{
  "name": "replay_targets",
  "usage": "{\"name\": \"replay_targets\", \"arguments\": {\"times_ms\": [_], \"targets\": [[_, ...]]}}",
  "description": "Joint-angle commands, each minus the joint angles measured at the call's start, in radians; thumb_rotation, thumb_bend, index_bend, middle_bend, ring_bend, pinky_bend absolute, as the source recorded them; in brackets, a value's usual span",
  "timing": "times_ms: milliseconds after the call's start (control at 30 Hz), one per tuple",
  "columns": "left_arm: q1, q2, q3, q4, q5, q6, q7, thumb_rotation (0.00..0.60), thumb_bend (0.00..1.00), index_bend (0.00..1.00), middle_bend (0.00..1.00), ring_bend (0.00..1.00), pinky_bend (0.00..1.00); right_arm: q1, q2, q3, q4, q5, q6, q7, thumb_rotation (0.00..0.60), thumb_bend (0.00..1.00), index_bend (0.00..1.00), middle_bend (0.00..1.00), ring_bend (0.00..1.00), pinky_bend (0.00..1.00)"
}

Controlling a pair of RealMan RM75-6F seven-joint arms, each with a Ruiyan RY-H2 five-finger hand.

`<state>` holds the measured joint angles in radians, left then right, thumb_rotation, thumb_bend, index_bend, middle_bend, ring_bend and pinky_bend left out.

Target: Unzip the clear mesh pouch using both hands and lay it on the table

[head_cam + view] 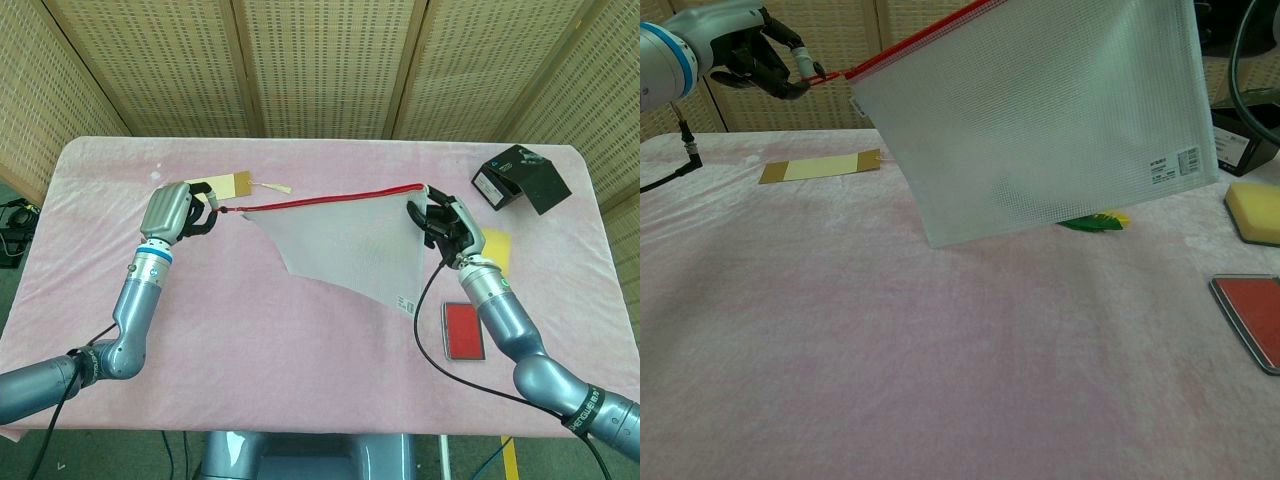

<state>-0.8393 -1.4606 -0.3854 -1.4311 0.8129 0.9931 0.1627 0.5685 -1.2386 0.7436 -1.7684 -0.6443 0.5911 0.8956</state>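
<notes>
- The left hand (180, 212) hovers over the far left part of the pink table (300, 380), its fingers (770, 62) closed around the red zipper pull (828, 76) at the left end of the pouch.
- Just behind that hand a brown and cream paper tag (820, 167) lies flat on the cloth.
- The clear mesh pouch (350, 250) hangs in the air between the two hands, clear of the table, its red zipper strip (330, 199) stretched along the top edge and its body drooping to a corner below; a small printed label (1172, 167) sits near its lower right corner.
- In the chest view a green and yellow object (1092, 221) lies on the table behind the pouch's lower edge; what it is cannot be told.
- The right hand (448, 225) grips the pouch's upper right corner, at the right end of the zipper.
- A red rectangular pad in a grey frame (464, 331) lies on the table beside the right forearm.
- A yellow sponge (1255, 212) rests to the right of the hand.
- A black box (520, 179) stands at the far right corner.
</notes>
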Motion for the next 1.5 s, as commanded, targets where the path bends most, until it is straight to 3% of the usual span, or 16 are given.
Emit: {"name": "replay_targets", "arguments": {"times_ms": [33, 367, 467, 500, 533, 567, 600, 633, 733, 800, 1000, 1200, 1267, 1367, 1433, 1500], "targets": [[-0.002, -0.006, 0.000, 0.006, -0.005, -0.002, -0.002, 0.600, 0.63, 0.88, 0.96, 0.89, 1.00, -0.005, -0.001, 0.004, 0.005, -0.009, -0.006, 0.008, 0.600, 0.85, 0.79, 0.98, 0.97, 1.00], [0.002, -0.013, -0.002, 0.026, 0.002, -0.009, -0.023, 0.600, 0.62, 0.86, 0.96, 0.89, 1.00, -0.009, -0.001, -0.002, 0.029, -0.032, -0.030, 0.018, 0.600, 0.85, 0.79, 0.98, 0.97, 1.00], [0.005, -0.003, 0.000, 0.021, 0.011, -0.021, -0.037, 0.600, 0.32, 0.69, 0.96, 0.89, 1.00, -0.005, 0.015, -0.018, 0.042, -0.063, -0.057, -0.009, 0.600, 0.78, 0.80, 0.97, 0.97, 1.00], [0.006, -0.001, 0.001, 0.020, 0.014, -0.024, -0.040, 0.600, 0.16, 0.56, 0.96, 0.89, 1.00, -0.002, 0.017, -0.025, 0.047, -0.072, -0.056, -0.022, 0.600, 0.68, 0.75, 0.97, 0.97, 1.00], [0.008, 0.003, 0.002, 0.018, 0.018, -0.028, -0.044, 0.600, 0.08, 0.45, 0.96, 0.89, 1.00, 0.003, 0.020, -0.038, 0.053, -0.083, -0.046, -0.046, 0.600, 0.57, 0.67, 0.97, 0.97, 1.00], [0.009, 0.008, 0.004, 0.015, 0.021, -0.033, -0.048, 0.600, 0.02, 0.27, 0.96, 0.89, 1.00, 0.009, 0.023, -0.053, 0.058, -0.094, -0.035, -0.074, 0.600, 0.36, 0.52, 0.96, 0.96, 1.00], [0.013, 0.020, 0.005, 0.007, 0.026, -0.040, -0.054, 0.600, 0.00, 0.12, 0.96, 0.89, 1.00, 0.022, 0.033, -0.083, 0.072, -0.118, -0.011, -0.138, 0.600, 0.17, 0.34, 0.95, 0.96, 1.00], [0.015, 0.027, 0.005, 0.001, 0.031, -0.043, -0.059, 0.600, 0.00, 0.03, 0.96, 0.89, 1.00, 0.028, 0.033, -0.099, 0.075, -0.121, 0.016, -0.171, 0.600, 0.05, 0.21, 0.94, 0.96, 1.00], [0.025, 0.044, 0.005, -0.013, 0.048, -0.036, -0.072, 0.600, 0.00, 0.00, 0.95, 0.89, 1.00, 0.042, 0.031, -0.140, 0.077, -0.133, 0.108, -0.274, 0.600, 0.00, 0.05, 0.92, 0.96, 1.00], [0.031, 0.055, 0.004, -0.023, 0.054, -0.030, -0.077, 0.600, 0.00, 0.00, 0.94, 0.89, 1.00, 0.046, 0.032, -0.161, 0.075, -0.143, 0.151, -0.327, 0.600, 0.00, 0.01, 0.92, 0.96, 1.00], [0.061, 0.106, 0.005, -0.074, 0.087, 0.007, -0.086, 0.600, 0.00, 0.00, 0.94, 0.89, 1.00, 0.029, 0.046, -0.226, 0.072, -0.220, 0.288, -0.479, 0.600, 0.00, 0.00, 0.91, 0.95, 1.00], [0.125, 0.173, 0.037, -0.138, 0.159, 0.103, -0.063, 0.600, 0.00, 0.00, 0.89, 0.85, 1.00, -0.033, 0.066, -0.310, 0.090, -0.397, 0.459, -0.611, 0.600, 0.00, 0.02, 0.91, 0.94, 1.00], [0.202, 0.226, 0.084, -0.183, 0.221, 0.201, -0.040, 0.600, 0.00, 0.00, 0.77, 0.74, 0.93, -0.099, 0.089, -0.396, 0.143, -0.566, 0.600, -0.726, 0.600, 0.00, 0.05, 0.87, 0.91, 0.99], [0.299, 0.294, 0.168, -0.257, 0.285, 0.281, -0.005, 0.600, 0.00, 0.00, 0.29, 0.30, 0.51, -0.176, 0.093, -0.492, 0.211, -0.729, 0.735, -0.780, 0.600, 0.00, 0.07, 0.65, 0.70, 0.78], [0.343, 0.316, 0.201, -0.285, 0.303, 0.321, 0.015, 0.600, 0.00, 0.00, 0.03, 0.03, 0.15, -0.207, 0.099, -0.528, 0.227, -0.763, 0.766, -0.805, 0.600, 0.00, 0.07, 0.36, 0.40, 0.40], [0.397, 0.330, 0.241, -0.311, 0.330, 0.370, 0.023, 0.600, 0.00, 0.00, 0.00, 0.00, 0.02, -0.243, 0.106, -0.562, 0.233, -0.793, 0.808, -0.837, 0.600, 0.00, 0.07, 0.12, 0.13, 0.11]]}}
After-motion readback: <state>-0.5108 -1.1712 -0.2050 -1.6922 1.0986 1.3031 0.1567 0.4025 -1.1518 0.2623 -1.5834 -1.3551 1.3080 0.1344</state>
